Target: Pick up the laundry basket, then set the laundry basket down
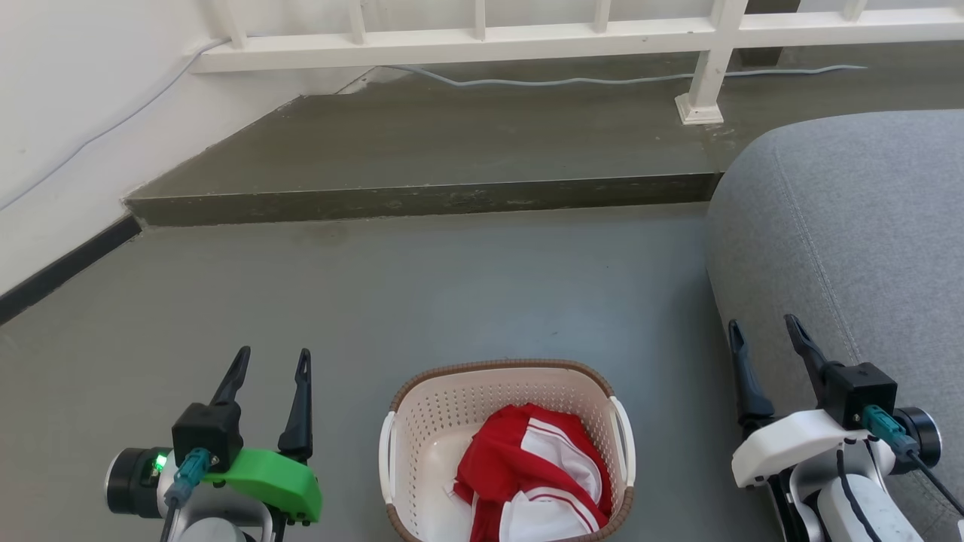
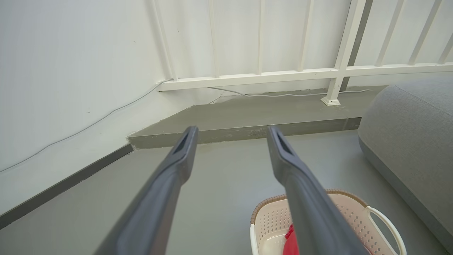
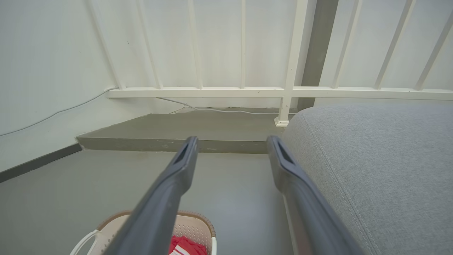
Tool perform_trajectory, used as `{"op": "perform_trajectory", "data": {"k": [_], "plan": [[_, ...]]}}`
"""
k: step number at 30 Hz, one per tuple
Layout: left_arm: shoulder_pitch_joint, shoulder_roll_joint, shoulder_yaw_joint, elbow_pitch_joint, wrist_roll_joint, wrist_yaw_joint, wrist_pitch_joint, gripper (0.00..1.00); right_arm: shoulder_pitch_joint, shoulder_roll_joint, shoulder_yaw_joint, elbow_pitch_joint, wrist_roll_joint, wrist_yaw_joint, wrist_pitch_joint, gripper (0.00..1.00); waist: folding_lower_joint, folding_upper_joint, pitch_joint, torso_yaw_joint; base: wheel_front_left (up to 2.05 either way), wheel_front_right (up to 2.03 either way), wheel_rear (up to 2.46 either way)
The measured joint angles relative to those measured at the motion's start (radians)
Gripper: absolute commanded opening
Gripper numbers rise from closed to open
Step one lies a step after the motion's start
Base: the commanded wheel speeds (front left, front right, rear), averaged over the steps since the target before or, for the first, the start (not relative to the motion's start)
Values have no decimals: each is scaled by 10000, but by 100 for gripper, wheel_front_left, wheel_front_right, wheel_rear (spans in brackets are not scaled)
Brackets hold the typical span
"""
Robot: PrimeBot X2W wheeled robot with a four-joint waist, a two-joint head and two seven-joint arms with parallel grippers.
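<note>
The laundry basket [image 1: 429,421] stands on the grey floor at the bottom centre of the head view, cream-white and perforated with a brown rim and white side handles. A red and white garment [image 1: 535,474] lies inside it. My left gripper [image 1: 271,360] hovers open to the basket's left, apart from it, holding nothing. My right gripper [image 1: 762,325] is open to the basket's right, over the edge of the grey sofa. The left wrist view catches the basket [image 2: 269,219] low on the right behind my left gripper [image 2: 231,131]. In the right wrist view the basket [image 3: 193,225] sits at the bottom left, below my right gripper [image 3: 231,141].
A grey upholstered sofa [image 1: 851,241] fills the right side. A raised concrete step [image 1: 422,197] crosses the floor ahead, with a white railing [image 1: 482,41] and a cable [image 1: 572,79] behind it. A white wall [image 1: 68,113] with dark skirting runs along the left.
</note>
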Motion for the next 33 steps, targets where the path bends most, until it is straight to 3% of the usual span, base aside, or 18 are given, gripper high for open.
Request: {"op": "perform_trajectory", "data": {"k": [22, 33], "plan": [[0, -56, 13, 121, 21, -4, 0, 100, 121, 94, -188, 159, -8, 211, 0, 100, 0, 0, 43, -3, 0, 0, 0], [-285, -178, 36, 92, 4, -136, 0, 100, 59, 221, -272, 192, -10, 222, 0, 100, -1, 0, 829, 5, 0, 0, 0]]}}
